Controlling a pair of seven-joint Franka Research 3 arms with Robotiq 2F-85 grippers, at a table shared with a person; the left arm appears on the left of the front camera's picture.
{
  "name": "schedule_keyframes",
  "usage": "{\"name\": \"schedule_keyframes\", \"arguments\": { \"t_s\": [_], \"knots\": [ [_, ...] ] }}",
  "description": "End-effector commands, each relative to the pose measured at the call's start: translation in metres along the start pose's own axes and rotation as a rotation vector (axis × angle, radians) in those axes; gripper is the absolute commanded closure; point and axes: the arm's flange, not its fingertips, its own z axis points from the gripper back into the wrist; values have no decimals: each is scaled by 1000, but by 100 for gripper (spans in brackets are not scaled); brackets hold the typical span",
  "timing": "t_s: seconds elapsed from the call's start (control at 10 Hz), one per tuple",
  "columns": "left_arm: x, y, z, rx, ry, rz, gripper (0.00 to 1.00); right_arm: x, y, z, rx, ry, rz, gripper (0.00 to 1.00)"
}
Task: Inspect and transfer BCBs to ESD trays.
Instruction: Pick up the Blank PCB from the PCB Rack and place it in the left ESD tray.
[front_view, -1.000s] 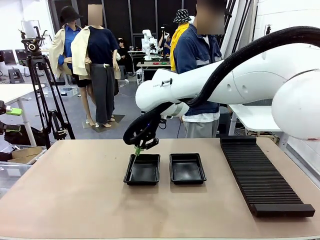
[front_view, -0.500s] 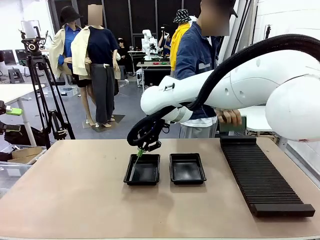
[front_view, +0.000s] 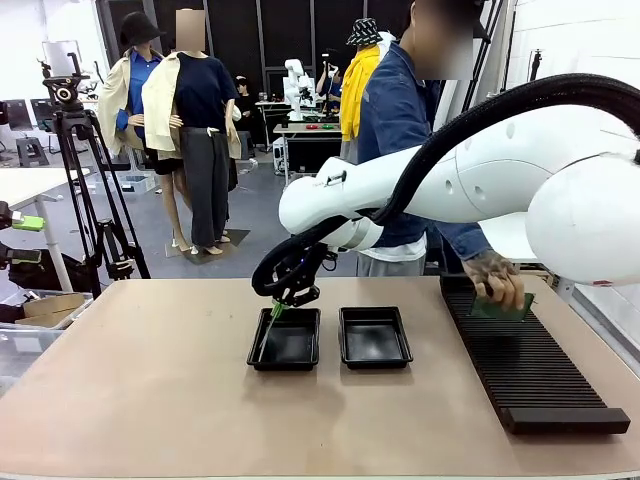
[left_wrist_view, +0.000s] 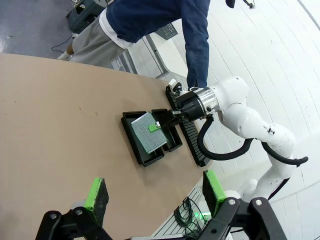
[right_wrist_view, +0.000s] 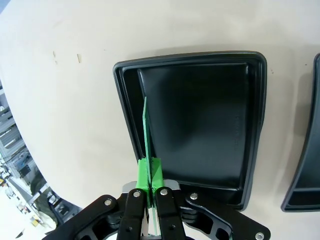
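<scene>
Moved: right gripper (front_view: 284, 300) has dipped a little lower over the left tray (front_view: 284, 366) than a second ago. The person's hand (front_view: 495, 280), out of sight at first, has come down onto the slotted rack (front_view: 530, 370) with a second green board (front_view: 505, 309).
Right tool: jaws clamped on the top edge of the BCB (right_wrist_view: 145, 125), pads pinching it edge-on.
BCB position: hangs steeply tilted, its lower edge inside the left tray, close along the tray's outer wall. I cannot tell whether it touches the floor yet.
Left tool: left gripper (left_wrist_view: 156, 192) has its fingers wide apart with nothing between them, high above the table and well apart from both trays.
Right tray (front_view: 377, 364): nothing lying in it.
Meaning: I read this as the lay-down step of the first transfer, board nearly delivered but not released. The person looks to be staging the next board at the rack.
Next: I would tip the board flat before parting the jaws.
Risk: released this steep, it could lean on the wall or slap down.
</scene>
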Motion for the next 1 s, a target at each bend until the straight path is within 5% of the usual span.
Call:
{"name": "schedule_keyframes", "arguments": {
  "t_s": [0.0,0.9],
  "knots": [
    [-2,-1,1,-3,1,-1,0,1,-1,0,0,0,2,100],
    [-2,-1,1,-3,1,-1,0,1,-1,0,0,0,2,100]
  ]
}}
